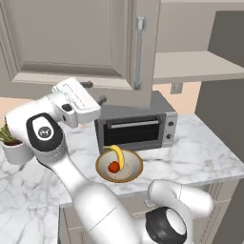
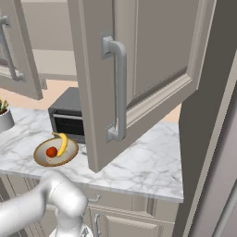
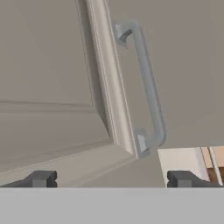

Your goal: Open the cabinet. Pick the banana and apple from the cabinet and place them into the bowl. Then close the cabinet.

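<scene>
Both pieces of fruit are already in the bowl, low and centre in the left base view: the banana curves along the bowl's upper side with the apple just beside it, all sitting on the marble counter in front of the toaster oven. What seems left, judging by that, is shutting the cabinet, whose 2 doors stand open with the bare shelf showing at the right of that frame. The gripper is up in the upper left of the left base view, its jaws spread wide and holding nothing, aimed toward the left door. In the hand view the 2 fingertips rise at the bottom corners, and the door's grey bar handle lies ahead of them, above and a little right of centre, well apart from the tips. The handle's long axis runs nearly top to bottom in that frame, leaning slightly, so it crosses the line between the 2 tips. The gripper would need to travel forward and a touch rightward to reach the handle or the door edge beside it. In the right base view the other door swings out large across the middle of the frame.
</scene>
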Robot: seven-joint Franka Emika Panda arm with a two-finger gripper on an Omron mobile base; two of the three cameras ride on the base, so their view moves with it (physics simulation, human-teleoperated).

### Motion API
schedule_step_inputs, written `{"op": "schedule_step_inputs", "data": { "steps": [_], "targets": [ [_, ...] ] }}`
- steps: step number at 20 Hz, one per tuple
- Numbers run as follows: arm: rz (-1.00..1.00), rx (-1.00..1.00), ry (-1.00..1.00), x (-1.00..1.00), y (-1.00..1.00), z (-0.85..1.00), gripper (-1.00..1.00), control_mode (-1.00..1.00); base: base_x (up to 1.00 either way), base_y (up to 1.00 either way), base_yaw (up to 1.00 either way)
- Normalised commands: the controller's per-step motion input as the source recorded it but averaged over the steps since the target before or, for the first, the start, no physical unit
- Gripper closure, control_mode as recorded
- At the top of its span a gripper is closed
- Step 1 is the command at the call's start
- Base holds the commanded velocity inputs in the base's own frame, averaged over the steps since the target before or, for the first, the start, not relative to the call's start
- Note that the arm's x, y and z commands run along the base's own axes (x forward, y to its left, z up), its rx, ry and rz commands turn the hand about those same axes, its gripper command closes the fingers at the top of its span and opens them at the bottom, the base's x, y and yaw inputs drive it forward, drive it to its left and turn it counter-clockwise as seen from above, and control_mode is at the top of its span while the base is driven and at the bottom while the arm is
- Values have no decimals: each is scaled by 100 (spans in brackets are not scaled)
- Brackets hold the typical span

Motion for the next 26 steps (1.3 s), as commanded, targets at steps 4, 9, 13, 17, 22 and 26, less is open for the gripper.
{"op": "schedule_step_inputs", "data": {
  "steps": [4,9,13,17,22,26],
  "targets": [
    [27,8,10,100,-65,-33,-100,-100,0,0,0],
    [40,5,12,100,-51,-44,-100,-100,0,0,0],
    [52,3,19,100,-33,-43,-100,-100,0,0,0],
    [57,1,19,99,-29,-38,-100,-100,0,0,0],
    [7,1,17,64,-7,0,-100,-100,0,0,0],
    [5,0,0,-100,1,-5,-100,-100,0,0,0]
  ]
}}
